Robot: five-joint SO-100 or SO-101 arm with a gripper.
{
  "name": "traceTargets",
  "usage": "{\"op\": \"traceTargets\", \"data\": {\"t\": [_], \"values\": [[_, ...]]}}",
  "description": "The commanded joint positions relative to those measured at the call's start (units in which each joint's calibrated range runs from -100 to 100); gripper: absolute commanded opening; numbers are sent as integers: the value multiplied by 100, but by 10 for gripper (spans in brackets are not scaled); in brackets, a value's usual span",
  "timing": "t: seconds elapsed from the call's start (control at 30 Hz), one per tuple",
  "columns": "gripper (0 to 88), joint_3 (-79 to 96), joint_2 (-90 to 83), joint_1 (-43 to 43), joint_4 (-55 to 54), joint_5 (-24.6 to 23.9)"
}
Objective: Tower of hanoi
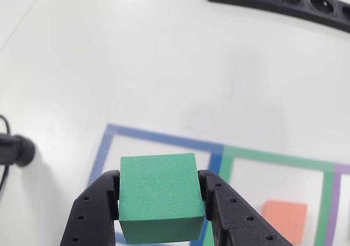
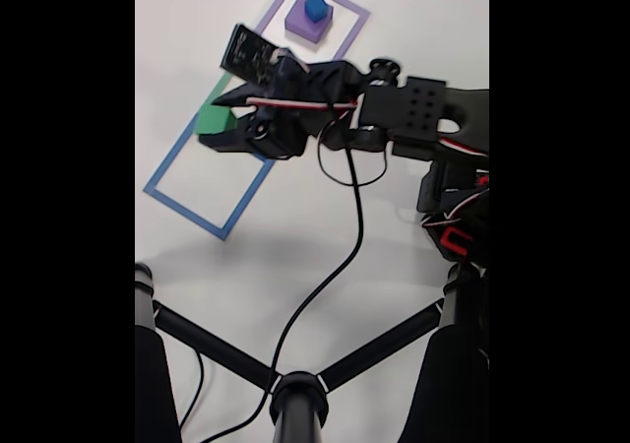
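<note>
- Green foam sits clamped between the two black fingers of the claw [image 1: 161,202]: the green block [image 1: 158,195] is pinched on its left and right faces in the other view, the fingers pressed tight against it.
- Seen from the fixed view, the claw [image 2: 219,126] holds that green block [image 2: 212,120] over the left part of the taped outlines, at the edge where the blue tape rectangle [image 2: 202,182] meets the green one; whether the block touches the white table [image 2: 295,236] I cannot tell.
- Salmon-orange block [image 1: 284,220] lies flat on the table inside the green tape outline [image 1: 276,158], low and to the right of the claw in the other view.
- Purple block [image 2: 308,23] rests inside the purple tape outline [image 2: 346,31] at the top of the fixed view, with the small blue cube [image 2: 315,8] sitting on top of it.
- Black bar with round holes [image 1: 284,0] runs along the top right of the other view, well apart from the blocks.
- Black cable [image 2: 335,256] trails from the arm [image 2: 423,108] across the table toward a black stand [image 2: 295,394] at the bottom of the fixed view.
</note>
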Motion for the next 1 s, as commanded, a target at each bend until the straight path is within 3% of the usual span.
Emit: {"op": "traceTargets", "data": {"t": [0.0, 0.23, 0.53, 0.77, 0.97], "values": [[56, -1735, -520, 69, 2433, -279], [56, -3607, -512, 374, 4400, -22], [54, -3707, -977, 1297, 5152, 842], [56, -1980, -1642, 1930, 4189, 1044], [56, 291, -1818, 2288, 1931, 1044]]}}
